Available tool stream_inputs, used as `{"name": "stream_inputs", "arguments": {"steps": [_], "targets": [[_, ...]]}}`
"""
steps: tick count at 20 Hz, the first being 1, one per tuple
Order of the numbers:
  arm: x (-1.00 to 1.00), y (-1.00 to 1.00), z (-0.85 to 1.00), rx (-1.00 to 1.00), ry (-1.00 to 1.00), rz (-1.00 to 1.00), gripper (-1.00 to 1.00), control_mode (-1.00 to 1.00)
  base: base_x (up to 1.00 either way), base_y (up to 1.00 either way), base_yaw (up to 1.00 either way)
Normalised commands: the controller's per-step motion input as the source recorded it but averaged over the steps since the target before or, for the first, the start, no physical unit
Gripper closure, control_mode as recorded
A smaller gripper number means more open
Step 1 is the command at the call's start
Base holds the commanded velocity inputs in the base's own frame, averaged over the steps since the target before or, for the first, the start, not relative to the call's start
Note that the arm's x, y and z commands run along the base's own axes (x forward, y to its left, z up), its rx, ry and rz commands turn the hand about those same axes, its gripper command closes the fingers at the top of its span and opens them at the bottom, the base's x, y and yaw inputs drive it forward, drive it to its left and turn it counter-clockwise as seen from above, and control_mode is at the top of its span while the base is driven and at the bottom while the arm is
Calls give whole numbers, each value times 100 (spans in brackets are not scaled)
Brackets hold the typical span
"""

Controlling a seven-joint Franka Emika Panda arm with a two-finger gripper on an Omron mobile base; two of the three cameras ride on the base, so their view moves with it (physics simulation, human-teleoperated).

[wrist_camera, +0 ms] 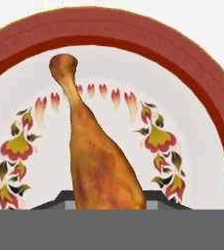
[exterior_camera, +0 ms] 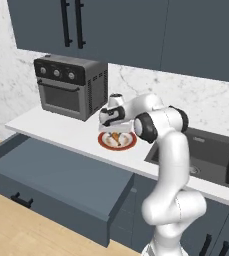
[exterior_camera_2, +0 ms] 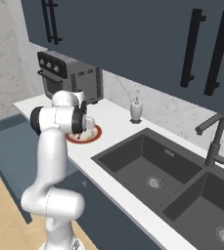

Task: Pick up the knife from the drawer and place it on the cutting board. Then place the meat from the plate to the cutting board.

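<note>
Golden-brown drumstick meat (wrist_camera: 96,156) on round white red-rimmed plate (wrist_camera: 201,161).
Gripper (exterior_camera: 117,131) low over plate, beside grey toaster oven (exterior_camera: 70,86); finger spread: cannot tell.

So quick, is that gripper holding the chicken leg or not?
Gripper: low over the meat on the plate, tips either side; a grip cannot be told.

golden-brown drumstick meat (wrist_camera: 98,161) on red-rimmed plate (wrist_camera: 196,63), drawer (exterior_camera: 56,172) apparently open
</note>
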Motion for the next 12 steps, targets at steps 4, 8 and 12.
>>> {"name": "stream_inputs", "arguments": {"steps": [4, 8, 12], "targets": [[-42, -17, 92, 4, -13, 17, 100, -100, 0, 0, 0], [-68, -29, 100, 0, -24, 25, 100, -100, 0, 0, 0], [-81, -30, 94, 1, -31, 23, 100, -100, 0, 0, 0]]}}
